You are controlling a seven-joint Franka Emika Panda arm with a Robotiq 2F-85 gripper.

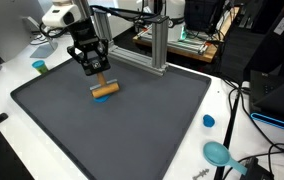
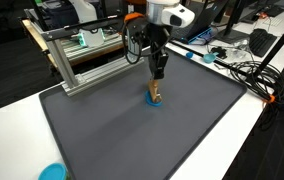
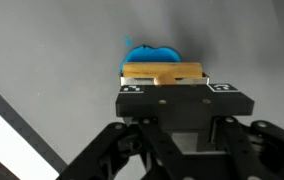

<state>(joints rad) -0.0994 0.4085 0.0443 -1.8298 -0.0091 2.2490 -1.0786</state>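
Note:
My gripper (image 1: 96,70) hangs over the left part of a dark grey mat (image 1: 152,120), holding a tan wooden roller above a small blue piece (image 1: 101,97). In an exterior view the gripper (image 2: 158,76) points straight down at the roller (image 2: 156,93), with the blue piece (image 2: 150,102) under it. In the wrist view the roller (image 3: 162,73) and blue piece (image 3: 147,52) lie just beyond the gripper body, which hides the fingertips.
An aluminium frame (image 1: 158,45) stands at the mat's far edge and also shows in an exterior view (image 2: 82,62). A blue cap (image 1: 209,121) and a teal scoop (image 1: 218,153) lie off the mat. A teal cup (image 1: 40,67) stands by the mat. Cables (image 2: 247,72) run beside the mat.

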